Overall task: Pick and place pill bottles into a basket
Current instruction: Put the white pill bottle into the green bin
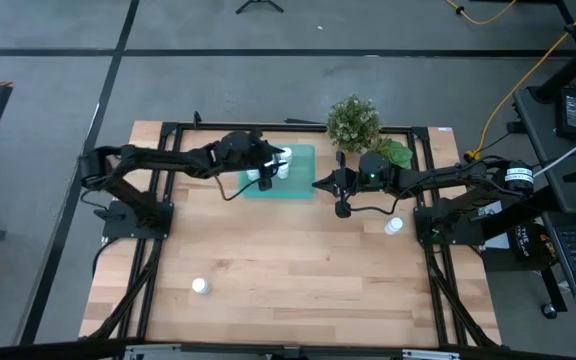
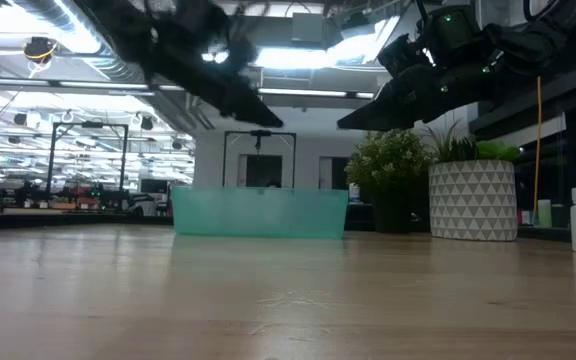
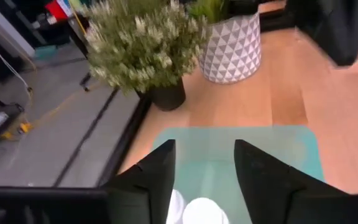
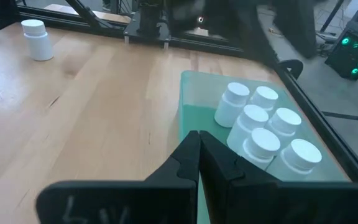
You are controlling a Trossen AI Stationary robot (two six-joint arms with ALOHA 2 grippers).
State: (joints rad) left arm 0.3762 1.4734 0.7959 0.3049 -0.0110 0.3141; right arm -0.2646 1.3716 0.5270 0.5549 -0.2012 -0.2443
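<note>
Bottles decide the next reach. One loose pill bottle (image 1: 199, 286) stands near the table's near-left corner, closer to the left arm's side. Further right, the left gripper (image 1: 265, 172) hovers over the teal basket (image 1: 301, 190), fingers parted with nothing clamped, above the cluster of bottles (image 4: 263, 127) standing upright inside. The right gripper (image 1: 341, 186), pinched closed and empty, hangs just right of the basket; another bottle (image 1: 394, 226) stands nearest it, by its arm.

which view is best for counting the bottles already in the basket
The right wrist view: six pill bottles stand clustered in the basket, caps plainly separate. The high view shows only a white clump under the left gripper. The low view shows just the basket's wall. The left wrist view catches one or two caps.
</note>
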